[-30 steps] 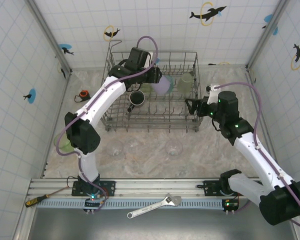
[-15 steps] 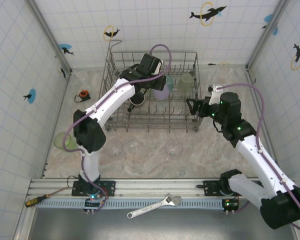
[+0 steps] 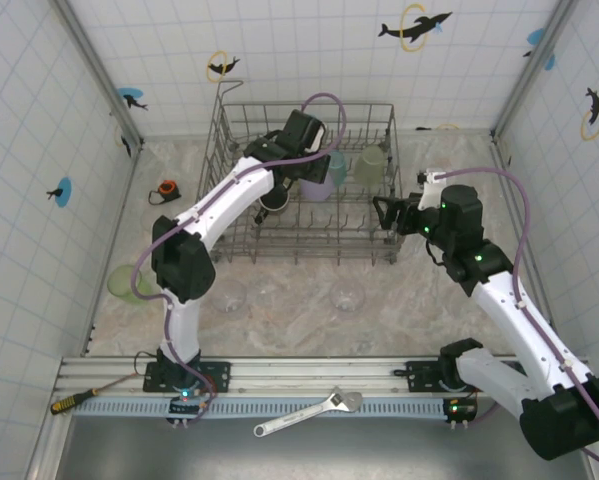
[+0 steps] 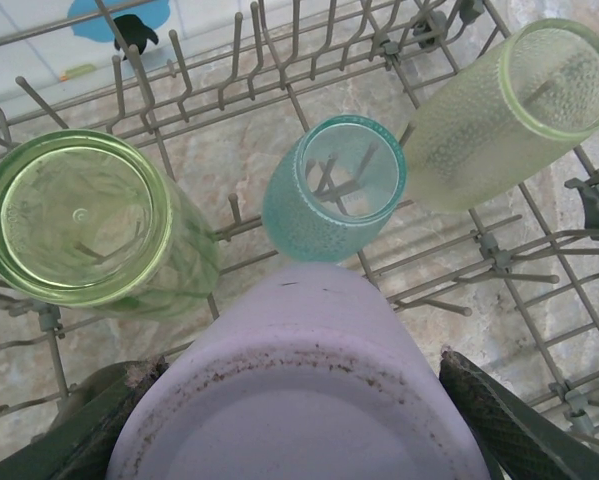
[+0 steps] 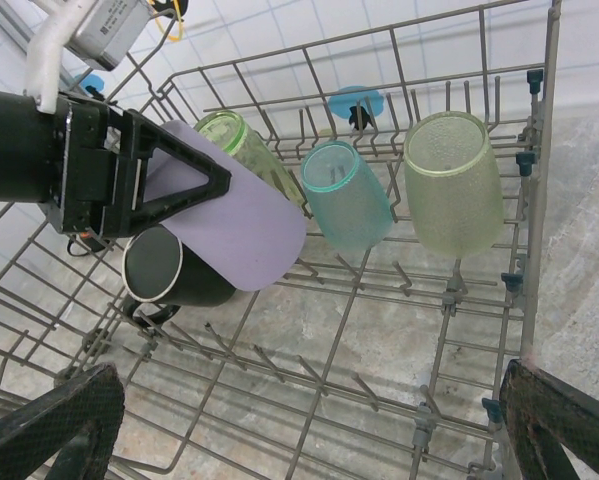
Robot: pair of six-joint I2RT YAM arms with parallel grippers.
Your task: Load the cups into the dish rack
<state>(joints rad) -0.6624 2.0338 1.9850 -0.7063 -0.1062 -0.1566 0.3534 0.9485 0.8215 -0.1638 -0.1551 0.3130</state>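
Inside the dish rack point(image 3: 304, 252), the left end effector point(image 3: 315, 172) pinches a lavender cup point(image 5: 237, 228) beside a black cup point(image 5: 164, 272). The right end effector point(image 3: 383, 215) is spread wide at the rack's right rim.

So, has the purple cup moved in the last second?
Yes. From above, the purple cup, gripped by the left gripper, has slid slightly toward the near wall of the dish rack.

White tiled walls point(image 3: 309, 70) are standing around the marble-patterned table top point(image 3: 429, 320) at 9, 12 and 3 o'clock, and they are carrying small dolphin stickers point(image 3: 415, 27) with orange rings or blue discs. At 6 o'clock a grey metal rail point(image 3: 309, 372) is running along the near edge, and even light is falling everywhere.
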